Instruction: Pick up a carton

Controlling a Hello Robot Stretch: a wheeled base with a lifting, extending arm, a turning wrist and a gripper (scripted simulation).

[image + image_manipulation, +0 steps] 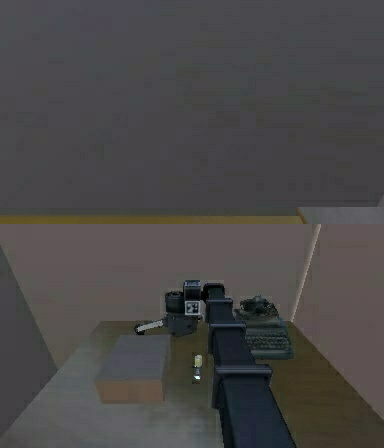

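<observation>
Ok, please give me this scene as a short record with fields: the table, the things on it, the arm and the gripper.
surface: brown table
carton: grey-brown carton lying on the table, left of the arm in the arm side view
arm: dark arm reaching out over the table
gripper: gripper near the carton's far edge; cannot tell whether it holds anything
small item: pale bottle-like thing between carton and arm
other: dark machine with keys right of the arm
forward view: grey wall

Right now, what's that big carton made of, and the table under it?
Carton: probably cardboard; matte, dull brown, plain flat faces with sharp edges.
Table: looks like wood; brown with faint streaks like grain and little shine, though I can't be sure.
</observation>
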